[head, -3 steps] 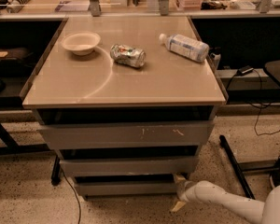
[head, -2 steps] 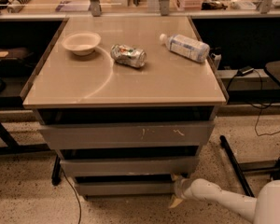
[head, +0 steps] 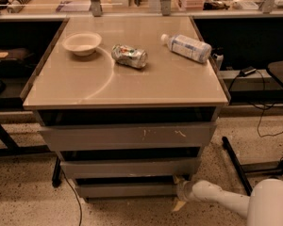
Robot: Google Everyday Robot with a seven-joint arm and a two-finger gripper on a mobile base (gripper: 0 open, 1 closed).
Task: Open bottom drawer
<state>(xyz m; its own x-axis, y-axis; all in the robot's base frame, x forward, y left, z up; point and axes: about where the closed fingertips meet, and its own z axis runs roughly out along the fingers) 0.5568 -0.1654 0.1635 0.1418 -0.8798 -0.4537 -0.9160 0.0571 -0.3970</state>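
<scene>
The bottom drawer (head: 125,190) is the lowest and narrowest grey front of the cabinet, flat and handleless. It sits slightly out from the cabinet body, and its inside does not show. My gripper (head: 178,192) is at the drawer's right end, low near the floor, on a white arm (head: 217,199) that comes in from the lower right. Its fingers are spread, with one fingertip (head: 177,178) at the drawer's upper right corner and the other (head: 178,205) below the drawer front. The gripper holds nothing that I can see.
Above are the mid-sized drawer front (head: 129,167) and the wide scratched top drawer (head: 127,136). On the tabletop (head: 75,86) are a bowl (head: 82,43), a crushed can (head: 129,56) and a plastic bottle (head: 186,47). A black table leg (head: 236,166) and cables lie right.
The gripper has shifted slightly left, closer against the bottom drawer's right end. The drawer front has not visibly moved.
</scene>
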